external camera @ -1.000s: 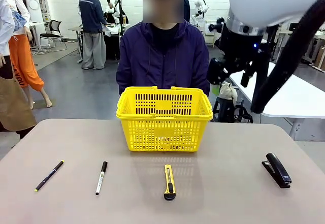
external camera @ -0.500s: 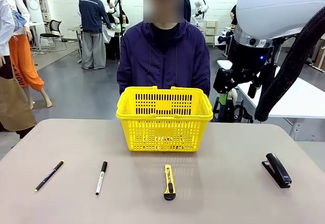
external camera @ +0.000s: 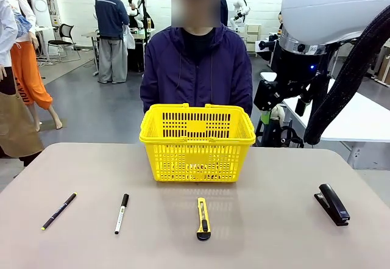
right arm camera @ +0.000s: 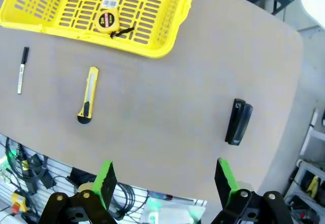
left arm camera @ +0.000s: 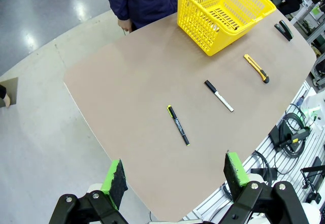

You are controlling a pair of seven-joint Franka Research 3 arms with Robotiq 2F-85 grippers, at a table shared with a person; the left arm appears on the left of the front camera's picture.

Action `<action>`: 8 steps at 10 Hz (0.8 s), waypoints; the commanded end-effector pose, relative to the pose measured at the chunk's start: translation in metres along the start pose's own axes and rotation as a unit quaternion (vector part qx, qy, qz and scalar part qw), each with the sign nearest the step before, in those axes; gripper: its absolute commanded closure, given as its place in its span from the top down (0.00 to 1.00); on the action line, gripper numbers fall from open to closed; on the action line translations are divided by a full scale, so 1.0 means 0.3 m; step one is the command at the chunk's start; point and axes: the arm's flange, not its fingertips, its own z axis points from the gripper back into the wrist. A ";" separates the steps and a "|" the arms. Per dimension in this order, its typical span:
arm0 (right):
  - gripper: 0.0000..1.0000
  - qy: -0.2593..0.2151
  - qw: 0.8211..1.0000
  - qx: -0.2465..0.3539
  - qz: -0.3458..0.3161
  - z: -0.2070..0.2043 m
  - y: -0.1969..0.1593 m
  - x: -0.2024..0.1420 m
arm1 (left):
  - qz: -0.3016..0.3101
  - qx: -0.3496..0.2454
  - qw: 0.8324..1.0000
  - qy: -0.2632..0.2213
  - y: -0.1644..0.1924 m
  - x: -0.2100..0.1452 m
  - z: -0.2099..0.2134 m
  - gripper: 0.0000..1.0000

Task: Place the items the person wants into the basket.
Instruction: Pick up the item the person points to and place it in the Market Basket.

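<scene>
The left gripper [left arm camera: 175, 170] hung high above the table's [external camera: 274, 220] left corner, jaws released and wide, grasping nothing. Furthest left on the table lay the pen [external camera: 59, 211], which was not one of the wanted items. Next to it, well apart, lay the marker [external camera: 122, 213], flat on the table in front of the basket [external camera: 197, 159] and to its left, touched by nothing. Its long axis ran almost straight from the robot's side to the person's [external camera: 196, 68] side, leaning slightly right. The black cap pointed away toward the basket's near left corner and the white barrel toward the robot.

In the right wrist view, the tape measure [right arm camera: 106, 20] lay on the basket's slotted floor, face up, its black strap trailing off to one side. Being round, it had no long axis to speak of. So, by my reckoning, the task was about half done: the tape measure was in and the marker was left to fetch.

In front of the basket lay the knife [external camera: 203, 218], and far right the stapler [external camera: 332, 204]; neither looked wanted. The right gripper [right arm camera: 164, 170] hovered high over the table's right side, jaws spread and empty.
</scene>
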 end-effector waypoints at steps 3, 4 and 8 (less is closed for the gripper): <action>1.00 -0.002 1.000 0.002 0.000 -0.002 -0.004 -0.004 | -0.004 -0.007 1.000 -0.006 0.000 -0.003 0.004 1.00; 1.00 -0.002 1.000 0.002 0.000 -0.002 -0.004 -0.004 | -0.004 -0.007 1.000 -0.006 0.000 -0.003 0.004 1.00; 1.00 -0.002 1.000 0.002 0.000 -0.002 -0.004 -0.004 | -0.004 -0.007 1.000 -0.006 0.000 -0.003 0.004 1.00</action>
